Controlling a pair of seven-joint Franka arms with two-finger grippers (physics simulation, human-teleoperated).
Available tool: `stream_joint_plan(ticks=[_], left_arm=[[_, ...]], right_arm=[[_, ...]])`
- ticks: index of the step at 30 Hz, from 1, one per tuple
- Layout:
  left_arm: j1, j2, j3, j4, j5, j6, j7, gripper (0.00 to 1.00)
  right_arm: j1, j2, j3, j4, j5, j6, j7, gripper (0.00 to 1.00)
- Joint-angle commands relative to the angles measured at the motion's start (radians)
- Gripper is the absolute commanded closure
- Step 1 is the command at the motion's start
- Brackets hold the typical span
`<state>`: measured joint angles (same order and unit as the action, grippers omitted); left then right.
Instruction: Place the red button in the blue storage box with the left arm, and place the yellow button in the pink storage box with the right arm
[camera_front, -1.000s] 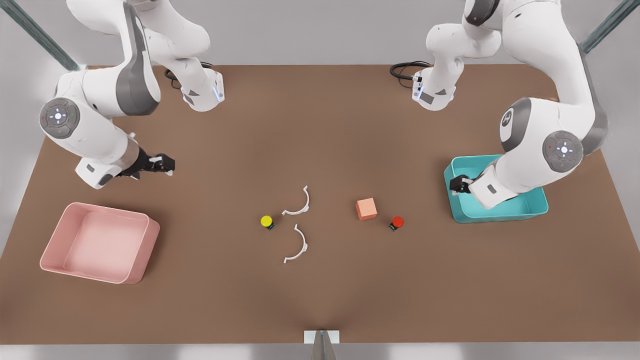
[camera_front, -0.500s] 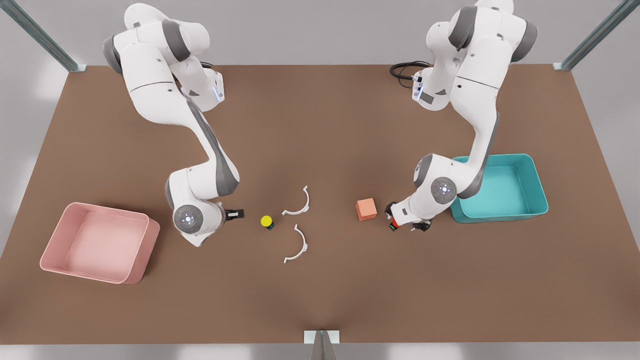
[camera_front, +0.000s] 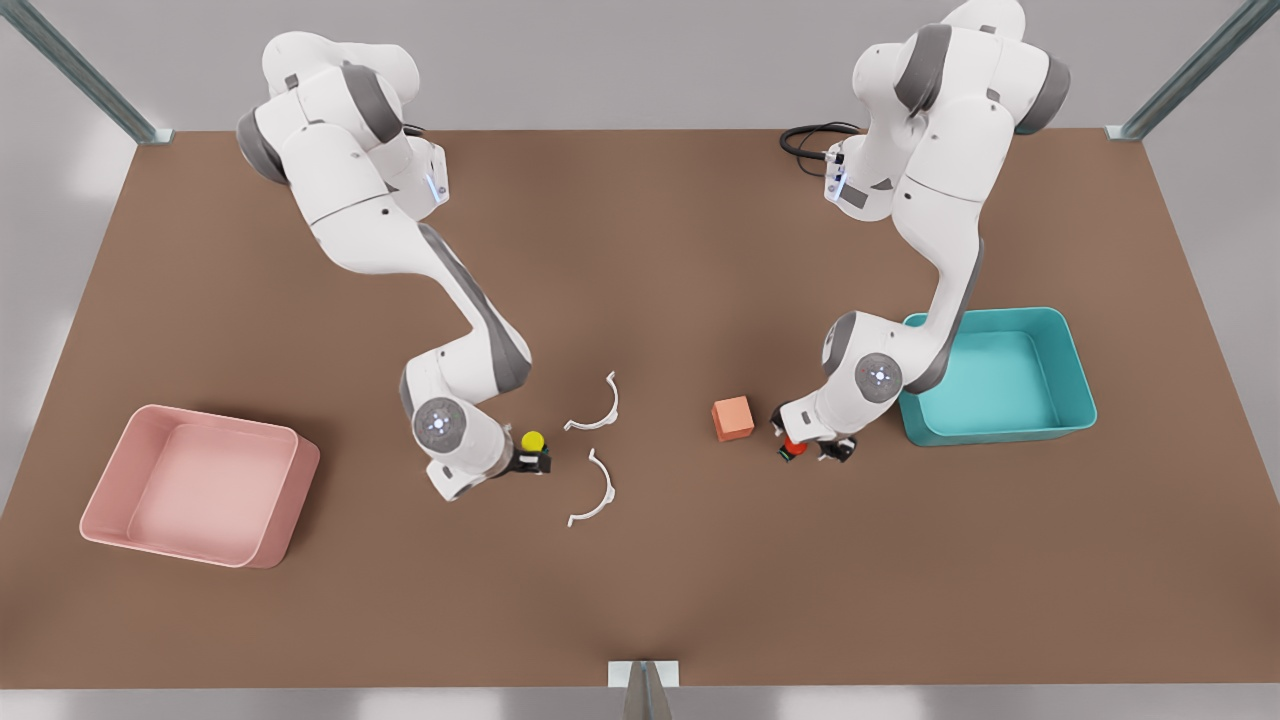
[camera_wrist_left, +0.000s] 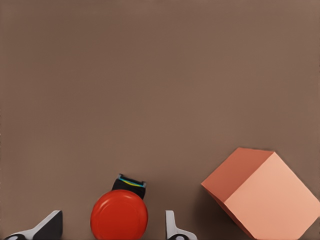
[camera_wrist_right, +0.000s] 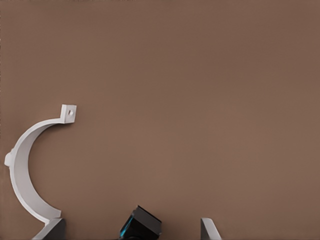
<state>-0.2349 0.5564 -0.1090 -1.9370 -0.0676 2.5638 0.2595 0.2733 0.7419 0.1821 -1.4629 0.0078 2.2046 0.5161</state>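
Red button (camera_wrist_left: 119, 218) sits between left tool (camera_wrist_left: 112, 231) spread fingers; right tool (camera_wrist_right: 132, 231) straddles yellow button (camera_front: 533, 440), open

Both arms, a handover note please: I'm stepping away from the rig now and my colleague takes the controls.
Left gripper: open, fingers either side of the red button, next to the orange cube; no grasp yet.
Right gripper: open, straddling the yellow button, near the white clips.
Blue storage box at the front view's right, pink storage box at its left, no button in either.
Done: both approaches. Left: close, lift, carry red to blue and yellow to pink, release.
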Motion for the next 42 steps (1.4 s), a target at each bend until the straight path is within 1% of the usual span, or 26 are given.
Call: stream_joint_plan(ticks=[1, 3, 4, 6, 8, 9, 10, 12, 14, 18, 20, 23, 25, 27, 28, 30, 33, 34, 35, 36, 37, 38, 39, 42], left_arm=[[-0.001, 0.01, 0.0, 0.018, 0.002, 0.015, 0.055, 0.0], [-0.001, 0.017, -0.001, 0.019, 0.002, 0.015, 0.053, 0.01], [-0.001, 0.02, -0.001, 0.018, 0.002, 0.015, 0.053, 0.1], [0.0, 0.025, -0.001, 0.018, 0.002, 0.015, 0.055, 0.16], [0.0, 0.025, -0.001, 0.016, 0.002, 0.013, 0.057, 0.25], [0.0, 0.025, -0.001, 0.018, 0.002, 0.013, 0.057, 0.32], [0.0, 0.025, -0.001, 0.018, 0.002, 0.013, 0.057, 0.41], [0.002, 0.025, -0.001, 0.018, 0.002, 0.013, 0.057, 0.48], [0.003, 0.019, 0.0, 0.018, 0.002, 0.012, 0.056, 0.51], [0.011, -0.027, 0.0, 0.018, 0.002, -0.017, 0.06, 0.51], [0.037, -0.108, 0.0, 0.018, 0.005, -0.132, 0.064, 0.51], [0.039, -0.222, 0.09, 0.004, 0.006, -0.29, 0.179, 0.51], [0.04, -0.291, 0.175, -0.004, 0.006, -0.407, 0.299, 0.5], [0.039, -0.335, 0.267, -0.019, 0.005, -0.462, 0.431, 0.5], [0.052, -0.343, 0.296, -0.019, 0.003, -0.479, 0.492, 0.5], [0.131, -0.343, 0.298, -0.017, 0.002, -0.479, 0.616, 0.5], [0.239, -0.359, 0.298, -0.017, -0.001, -0.516, 0.819, 0.5], [0.264, -0.371, 0.298, -0.031, -0.001, -0.524, 0.879, 0.5], [0.292, -0.374, 0.299, -0.056, -0.001, -0.524, 0.928, 0.5], [0.31, -0.372, 0.299, -0.085, 0.0, -0.522, 0.945, 0.47], [0.313, -0.371, 0.299, -0.103, -0.001, -0.522, 0.969, 0.41], [0.322, -0.349, 0.299, -0.112, -0.001, -0.524, 0.971, 0.01], [0.324, -0.339, 0.299, -0.114, -0.001, -0.537, 0.969, 0.0], [0.327, -0.348, 0.299, -0.106, -0.003, -0.588, 0.966, 0.0]], right_arm=[[0.0, 0.005, 0.003, 0.001, -0.002, 0.05, 0.361, 0.0], [0.02, 0.011, 0.002, -0.001, -0.003, 0.046, 0.36, 0.0], [0.021, 0.013, 0.0, -0.005, -0.028, 0.038, 0.358, 0.0], [0.023, 0.013, 0.0, -0.02, -0.045, 0.033, 0.361, 0.0], [0.023, 0.016, 0.0, -0.033, -0.08, 0.033, 0.361, 0.0], [0.023, 0.02, 0.0, -0.034, -0.078, 0.032, 0.363, 0.0], [0.023, 0.02, 0.0, -0.04, -0.08, 0.033, 0.364, 0.0], [0.026, 0.02, 0.0, -0.056, -0.08, 0.035, 0.364, 0.0], [0.037, 0.019, 0.0, -0.074, -0.08, 0.035, 0.366, 0.0], [0.037, 0.016, 0.002, -0.093, -0.077, 0.035, 0.367, 0.0], [0.037, 0.014, 0.003, -0.099, -0.074, 0.035, 0.369, 0.0], [0.035, 0.013, 0.02, -0.1, -0.074, 0.035, 0.394, 0.0], [0.035, 0.011, 0.022, -0.106, -0.074, 0.033, 0.409, 0.04], [0.032, 0.01, 0.03, -0.112, -0.074, 0.033, 0.412, 0.08], [0.032, 0.011, 0.03, -0.112, -0.074, 0.033, 0.42, 0.09], [0.032, 0.011, 0.031, -0.116, -0.074, 0.033, 0.426, 0.1], [0.032, 0.011, 0.033, -0.116, -0.074, 0.033, 0.432, 0.22], [0.029, 0.013, 0.033, -0.116, -0.074, 0.033, 0.43, 0.29], [0.029, 0.011, 0.033, -0.116, -0.074, 0.033, 0.429, 0.43], [0.024, 0.011, 0.039, -0.116, -0.074, 0.033, 0.424, 0.54], [0.024, 0.01, 0.042, -0.116, -0.074, 0.033, 0.424, 0.59], [0.024, 0.008, 0.043, -0.116, -0.074, 0.033, 0.424, 0.63], [0.024, 0.007, 0.043, -0.116, -0.074, 0.032, 0.423, 0.66], [0.024, -0.003, 0.046, -0.114, -0.075, 0.032, 0.414, 0.68]])
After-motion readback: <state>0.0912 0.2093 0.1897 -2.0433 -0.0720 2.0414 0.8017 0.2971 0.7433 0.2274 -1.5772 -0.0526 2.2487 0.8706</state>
